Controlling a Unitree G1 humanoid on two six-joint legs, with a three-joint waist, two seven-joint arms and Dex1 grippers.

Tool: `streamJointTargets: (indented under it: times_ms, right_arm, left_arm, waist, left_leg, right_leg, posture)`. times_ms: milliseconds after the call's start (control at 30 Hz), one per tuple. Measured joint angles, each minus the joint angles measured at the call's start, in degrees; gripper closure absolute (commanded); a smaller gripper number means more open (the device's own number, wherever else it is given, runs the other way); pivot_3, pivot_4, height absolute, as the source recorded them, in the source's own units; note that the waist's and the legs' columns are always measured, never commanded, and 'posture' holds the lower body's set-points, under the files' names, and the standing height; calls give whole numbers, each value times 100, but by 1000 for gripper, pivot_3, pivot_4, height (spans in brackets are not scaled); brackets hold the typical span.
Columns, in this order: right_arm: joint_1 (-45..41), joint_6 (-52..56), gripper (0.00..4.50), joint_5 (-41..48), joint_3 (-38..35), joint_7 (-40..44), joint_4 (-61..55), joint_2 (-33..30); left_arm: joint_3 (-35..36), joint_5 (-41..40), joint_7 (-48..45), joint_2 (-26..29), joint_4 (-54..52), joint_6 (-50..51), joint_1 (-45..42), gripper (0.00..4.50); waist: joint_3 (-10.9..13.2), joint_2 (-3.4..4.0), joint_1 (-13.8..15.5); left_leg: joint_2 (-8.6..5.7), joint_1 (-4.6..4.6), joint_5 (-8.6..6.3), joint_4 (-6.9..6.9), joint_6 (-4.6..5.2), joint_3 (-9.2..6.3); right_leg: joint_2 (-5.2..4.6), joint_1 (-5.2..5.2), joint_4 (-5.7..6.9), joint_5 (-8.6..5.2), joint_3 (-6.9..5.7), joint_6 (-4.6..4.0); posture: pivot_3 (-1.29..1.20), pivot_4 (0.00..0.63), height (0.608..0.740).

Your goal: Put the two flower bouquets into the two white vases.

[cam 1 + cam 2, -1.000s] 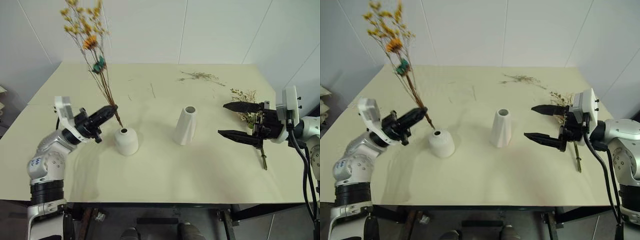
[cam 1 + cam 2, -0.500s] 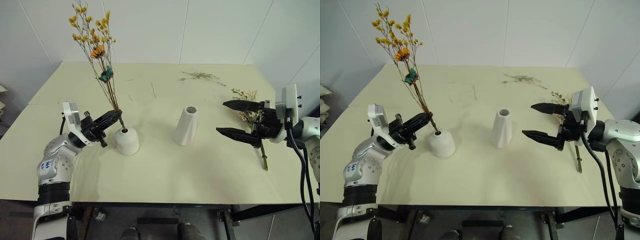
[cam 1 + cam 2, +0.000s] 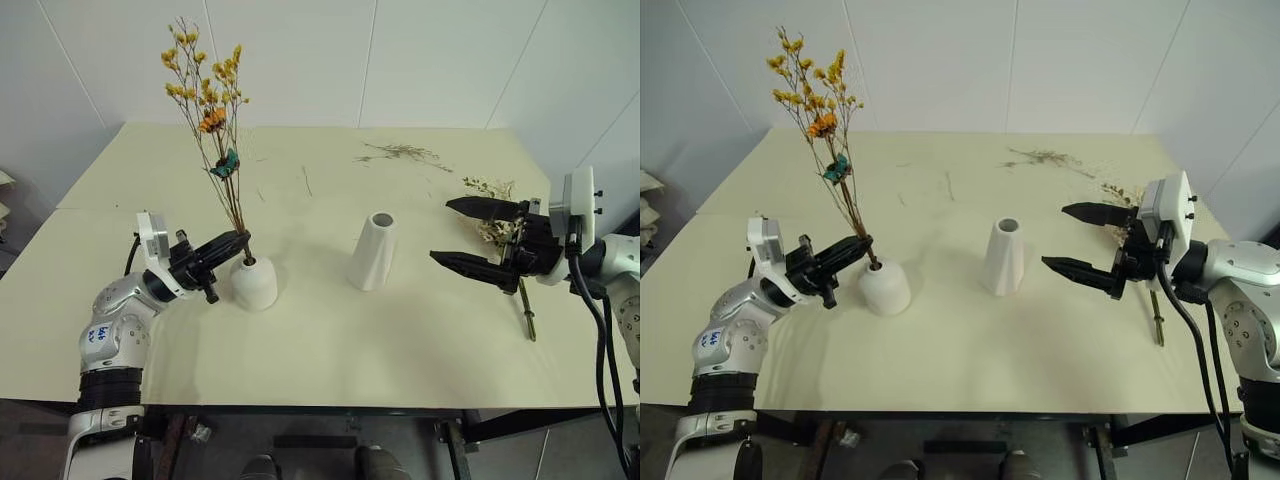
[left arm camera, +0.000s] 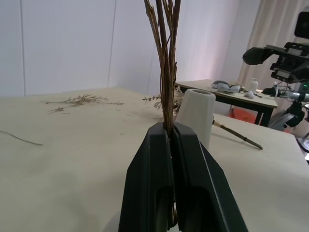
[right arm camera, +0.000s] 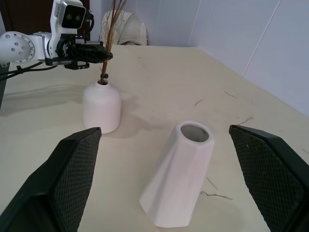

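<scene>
The slim yellow-orange bouquet [image 3: 208, 92] stands almost upright, and its stem ends sit in the mouth of the short squat white vase [image 3: 254, 284]. My left gripper [image 3: 238, 241] is shut on the stems just above that mouth; the pinched stems [image 4: 165, 72] rise between its black fingers. The taller cone vase [image 3: 372, 252] stands empty at mid-table. My right gripper [image 3: 442, 231] hangs open to the right of it, holding nothing. The second bouquet [image 3: 487, 188] lies on the table behind that gripper, partly hidden, its stem end [image 3: 526, 318] pointing toward the near edge.
Loose dry twigs [image 3: 398, 152] lie at the far side of the cream table [image 3: 330, 350], with a few thin strands [image 3: 305, 180] nearer the middle. White walls close off the back and right.
My left gripper swung the yellow bouquet from a leftward lean to nearly upright and brought its stem ends into the squat vase's mouth. The right gripper stayed put and open.
</scene>
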Motion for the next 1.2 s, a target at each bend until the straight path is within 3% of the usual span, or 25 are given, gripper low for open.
streamJointTargets:
  times_ms: [1200]
  right_arm:
    - [79, -22, 0, 42, 0, -327, -144, 175]
  left_arm:
    - [-42, -13, -135, 27, 54, -300, 182, 4476]
  waist:
    - [-1, 1, -6]
  left_leg:
    - [1, 5, 0, -18, 1, 1]
  right_leg:
    - [0, 0, -9, -2, 0, -3]
  posture:
    - [0, 150, 740]
